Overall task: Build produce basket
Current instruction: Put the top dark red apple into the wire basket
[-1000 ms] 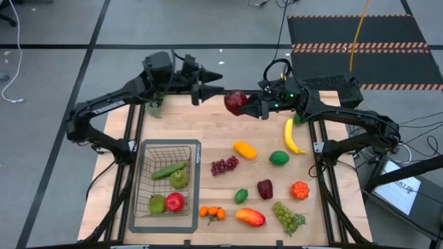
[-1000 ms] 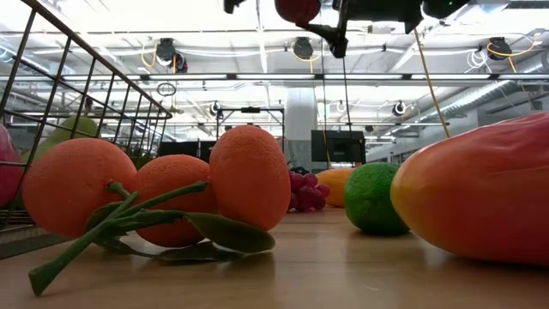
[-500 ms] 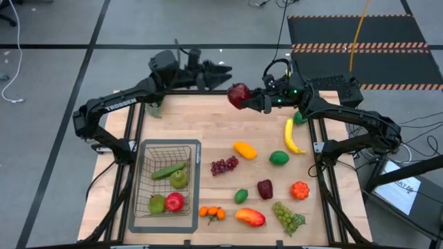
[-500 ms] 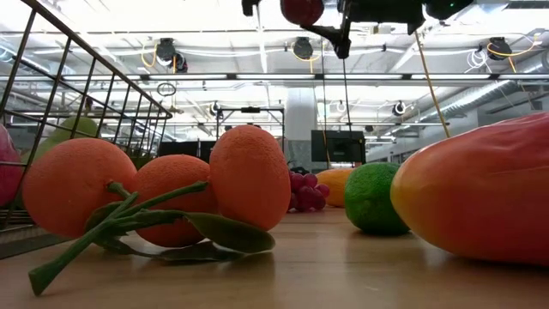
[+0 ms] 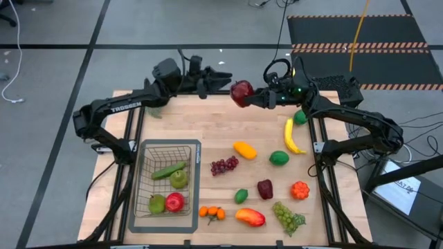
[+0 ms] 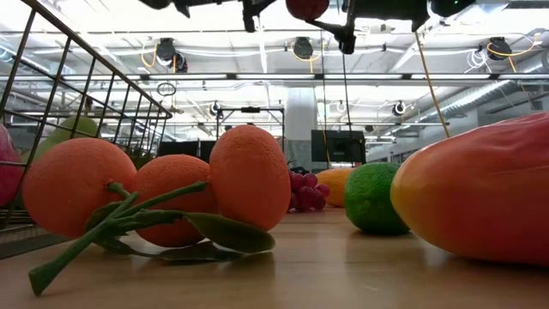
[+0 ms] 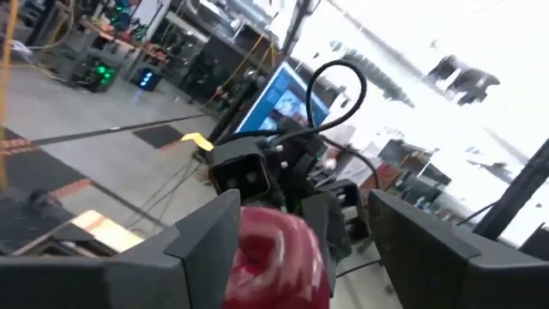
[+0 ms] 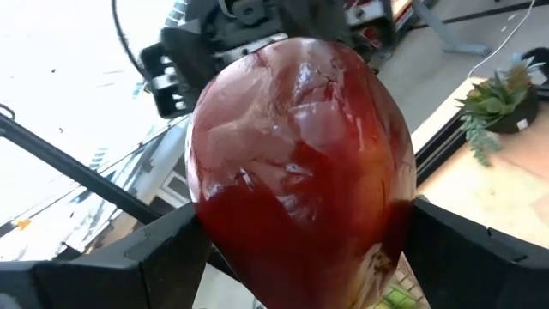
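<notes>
My right gripper (image 5: 249, 95) is shut on a dark red apple-like fruit (image 5: 241, 90), high above the table's far edge; the fruit also shows at the top of the low view (image 6: 306, 7). My left gripper (image 5: 226, 77) is open right beside it. In the left wrist view its fingers stand on either side of the fruit (image 7: 276, 257); I see no touch. The grey wire basket (image 5: 144, 181) stands on a flat grey mat at the near left. It holds a cucumber (image 5: 168, 170), green pears (image 5: 178, 179) and a red apple (image 5: 174, 202). My right gripper pinches the red fruit between its two fingers, on two opposite sides (image 8: 210, 232). The fingers come level from the table's right side, pointing left. The fruit is lifted clear, high over the table.
Loose produce lies on the right half of the table: a banana (image 5: 291, 136), a mango (image 5: 244, 149), limes (image 5: 279, 158), purple grapes (image 5: 223, 165), green grapes (image 5: 287, 216), oranges (image 5: 212, 213) and another mango (image 5: 250, 217). A potted sprig (image 5: 154, 109) sits under my left arm.
My left gripper has gone toward the table's right, up to the red fruit. My right gripper has lifted the fruit a little higher and toward the far edge.
</notes>
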